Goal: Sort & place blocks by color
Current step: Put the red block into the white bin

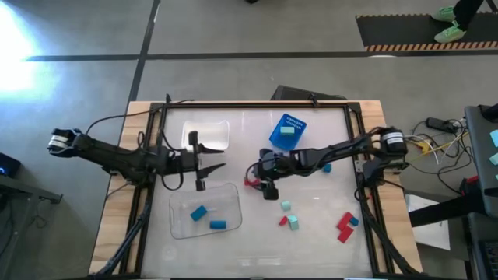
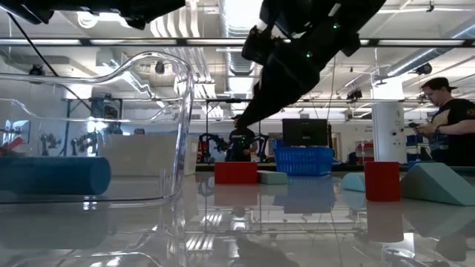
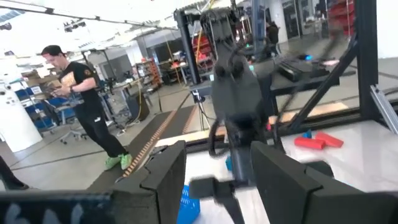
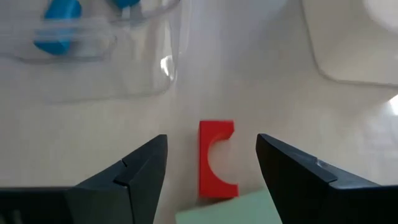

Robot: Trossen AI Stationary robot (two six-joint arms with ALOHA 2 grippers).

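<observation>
My right gripper [image 1: 259, 177] [image 4: 211, 168] is open and hovers over the table's middle. A red block with a half-round notch [image 4: 216, 158] [image 1: 250, 183] lies flat on the table between its fingers, untouched, and a mint block [image 4: 231, 213] [image 2: 272, 176] lies beside it. My left gripper [image 1: 212, 165] [image 3: 217, 174] is open and raised between the white tray and the clear tray, holding nothing. Two blue blocks [image 1: 206, 216] rest in the clear tray [image 1: 180, 225]. A mint block [image 1: 289, 131] sits in the blue bin [image 1: 278, 138]. More red, mint and blue blocks [image 1: 342, 225] lie scattered on the right.
A white tray [image 1: 212, 128] lies toward the far edge, left of the blue bin. A lone blue block [image 1: 327, 166] lies under the right arm. A black frame [image 1: 354, 117] borders the table. Beyond the table a person [image 3: 84, 106] stands looking down.
</observation>
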